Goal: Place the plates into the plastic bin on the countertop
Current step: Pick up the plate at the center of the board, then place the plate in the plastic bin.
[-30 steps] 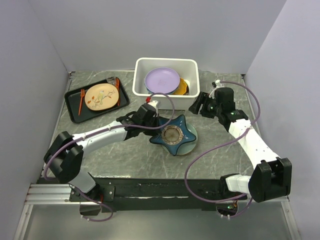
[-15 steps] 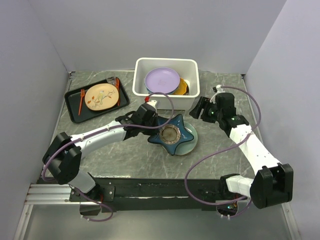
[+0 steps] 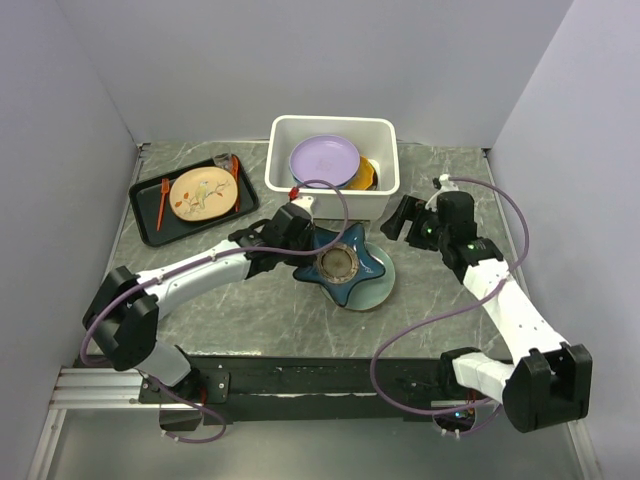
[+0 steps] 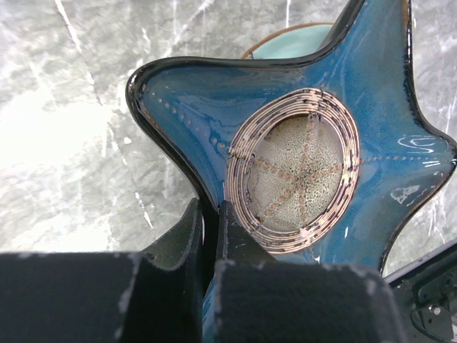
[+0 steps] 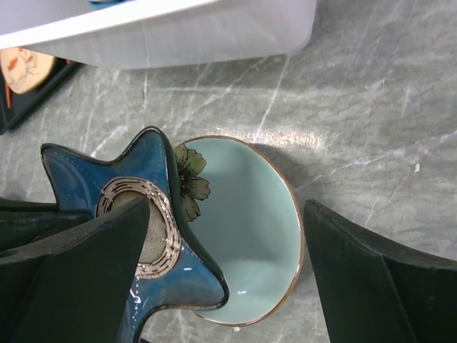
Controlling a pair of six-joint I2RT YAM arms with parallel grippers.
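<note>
A navy star-shaped plate (image 3: 345, 266) with a speckled round centre lies partly over a pale green plate (image 3: 378, 291) with a flower, in the middle of the grey marble countertop (image 3: 250, 312). My left gripper (image 3: 300, 252) is shut on the star plate's (image 4: 193, 121) left rim, one finger above and one below (image 4: 211, 214). To the right of both plates, my right gripper (image 3: 402, 217) stands open; its wide fingers frame the green plate (image 5: 250, 214) from above (image 5: 226, 209). The white plastic bin (image 3: 333, 122) at the back holds a lilac plate (image 3: 325, 160) and an orange one (image 3: 366, 176).
A flat black tray (image 3: 146, 215) at the back left carries a beige flowered plate (image 3: 203, 192) and orange cutlery. The bin's front wall (image 5: 178, 39) stands just beyond the two plates. Grey walls close in the left, back and right sides.
The left gripper has carried the star plate a little left and toward the bin. The right arm has drawn back to the right and its jaws have spread wider.
</note>
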